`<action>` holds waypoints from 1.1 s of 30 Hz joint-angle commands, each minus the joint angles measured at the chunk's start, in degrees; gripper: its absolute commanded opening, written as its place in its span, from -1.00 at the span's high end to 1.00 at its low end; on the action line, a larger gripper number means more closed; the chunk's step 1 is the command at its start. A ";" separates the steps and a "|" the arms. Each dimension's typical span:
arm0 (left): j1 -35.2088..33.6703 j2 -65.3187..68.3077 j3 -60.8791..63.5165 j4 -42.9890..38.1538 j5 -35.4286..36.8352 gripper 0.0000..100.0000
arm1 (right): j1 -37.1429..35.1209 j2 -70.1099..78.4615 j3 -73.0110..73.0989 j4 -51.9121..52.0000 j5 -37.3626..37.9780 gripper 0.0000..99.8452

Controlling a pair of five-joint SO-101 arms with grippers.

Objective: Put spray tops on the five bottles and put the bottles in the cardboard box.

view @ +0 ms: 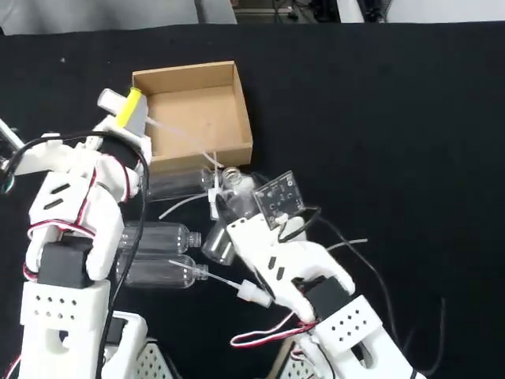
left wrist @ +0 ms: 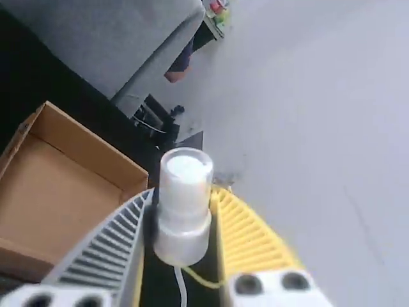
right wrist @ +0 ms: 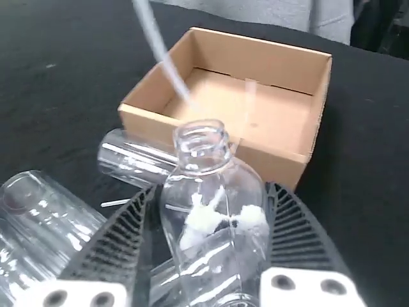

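The left arm's fingers (left wrist: 243, 236) clench a spray top (left wrist: 184, 204) above the left wall of the cardboard box (view: 185, 73), while the right arm's fingers (right wrist: 115, 249) grasp an uncapped bottle (right wrist: 208, 204) just off the box's near right corner, above the counter (view: 394, 118). The coming move, we judge, turns on the dip tube (view: 180, 140): it slants from the spray top across the box's near wall towards the bottle's open neck (right wrist: 201, 137), its tip close beside the mouth but not yet inside. The bottle's long axis tilts up towards the box, so we expect the tube must be steered down along that line, and the left arm holds the part that has to travel. The high view gives us the tube's whole run. The right wrist view shows the gap between tip and mouth, and the left wrist view the cap seated squarely between its fingers. Spare bottles (view: 158, 237) lie on their sides towards the counter's near edge, beside a loose spray top (view: 256, 294)
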 commanded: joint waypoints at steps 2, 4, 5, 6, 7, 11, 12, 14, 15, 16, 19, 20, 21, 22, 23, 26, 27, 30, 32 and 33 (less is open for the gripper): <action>1.27 -0.79 -0.48 -1.67 0.44 0.94 | -1.23 -1.36 -0.48 -2.37 0.09 0.68; 1.27 -0.88 -0.48 -1.76 0.44 0.94 | -1.93 -1.36 -0.48 -2.37 0.09 0.68; 1.36 -0.88 -0.48 -1.76 0.35 0.94 | -2.29 -1.36 -0.48 -2.37 0.09 0.68; 1.45 -0.88 -0.48 -1.76 0.35 0.94 | -2.64 -1.36 -0.48 -2.37 0.09 0.68; 1.45 -0.88 -0.48 -1.76 0.35 0.94 | -2.73 -1.36 -0.48 -2.37 0.18 0.68; 1.45 -0.88 -0.48 -1.76 0.35 0.94 | -2.55 -1.36 -0.48 -2.37 3.25 0.68; 1.45 -0.88 -0.57 -1.76 0.26 0.94 | -2.46 -1.36 -0.48 -2.37 3.69 0.68; 1.45 -0.97 -0.84 -1.76 -0.88 0.94 | -2.46 -1.36 -0.48 -2.37 3.87 0.68; 1.45 -0.97 -0.92 -1.67 -1.76 0.94 | -2.46 -1.36 -0.48 -2.37 3.96 0.68; 1.45 -0.97 -1.01 -1.67 -2.20 0.94 | -2.46 -1.36 -0.40 -2.37 3.96 0.68; 1.45 -0.97 -1.10 -1.67 -2.29 0.94 | -2.46 -1.36 -0.40 -2.37 4.04 0.68; 1.45 -0.97 -1.10 -1.67 -2.37 0.94 | -2.46 -1.36 -0.40 -2.37 4.04 0.68; 1.45 -0.97 -1.19 -1.67 -2.37 0.94 | -2.37 -1.36 -0.40 -2.37 4.04 0.68; 1.45 -0.97 -1.19 -1.67 -2.37 0.94 | -2.37 -1.36 -0.40 -2.37 4.04 0.68; 1.27 -1.05 -1.45 -1.67 -2.37 0.94 | -2.37 -1.36 -0.40 -2.37 4.04 0.68; 0.92 -1.05 -2.42 -1.32 -2.37 0.94 | -2.37 -1.27 -0.40 -2.37 4.04 0.68; 0.92 -1.05 -2.51 -1.32 -2.46 0.94 | -2.37 -1.27 -0.40 -2.37 4.04 0.68; 0.92 -1.05 -2.68 -1.23 -2.46 0.94 | -2.37 -1.27 -0.31 -2.37 4.04 0.68; 0.92 -1.05 -2.68 -1.49 -2.46 0.94 | -2.37 -1.27 -0.31 -2.37 4.04 0.68; 0.84 -1.41 -2.77 -1.67 -2.46 0.94 | -2.37 -1.27 -0.22 -2.37 4.04 0.68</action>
